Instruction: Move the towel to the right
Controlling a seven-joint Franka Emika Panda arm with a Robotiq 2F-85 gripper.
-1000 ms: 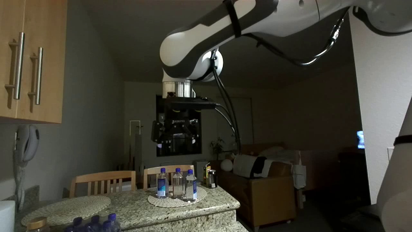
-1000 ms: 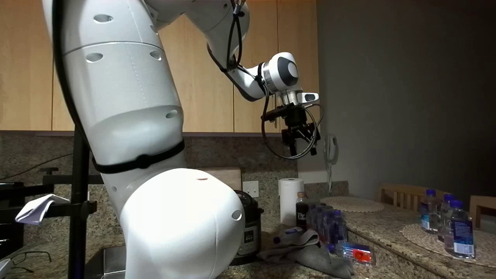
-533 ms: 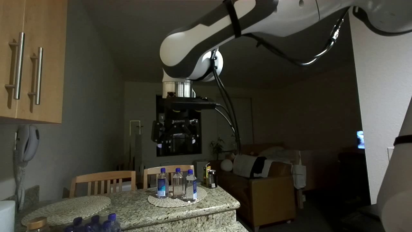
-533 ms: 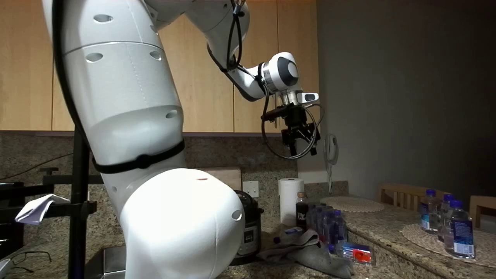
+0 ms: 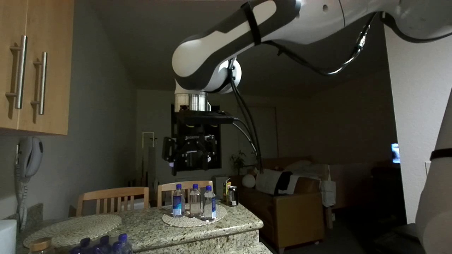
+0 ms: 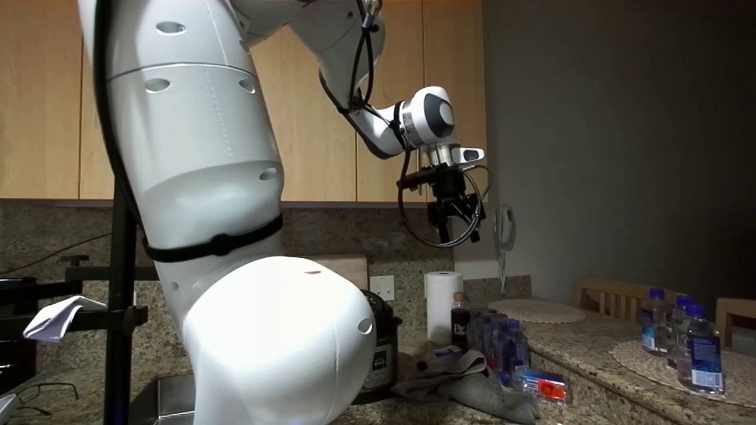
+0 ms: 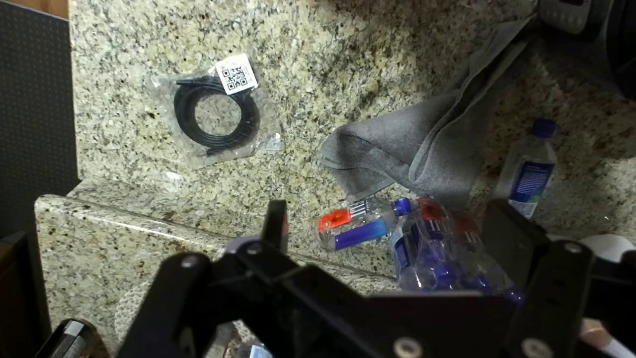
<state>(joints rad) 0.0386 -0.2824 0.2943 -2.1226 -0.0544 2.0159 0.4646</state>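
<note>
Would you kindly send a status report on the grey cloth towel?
Black two-fingered gripper: open, empty. Grey cloth towel: crumpled on speckled stone counter, not gripped. Possible obstacle: clear blue-capped plastic bottle, lying close beside towel, contact unclear.

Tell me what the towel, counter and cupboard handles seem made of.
Towel: matte grey fabric, perhaps cotton; limp folds, no shine.
Counter: polished stone, likely granite; speckled, light glinting along its raised edge.
Handles: satin metal, probably steel; silvery sheen.

- Gray towel (image 6: 472,389) rumpled on the counter (image 6: 384,414)
- Gripper (image 6: 459,237) above the towel, jaws apart
- White paper roll (image 6: 443,307) behind the towel
- Cooker (image 6: 381,361) just beside the towel
</note>
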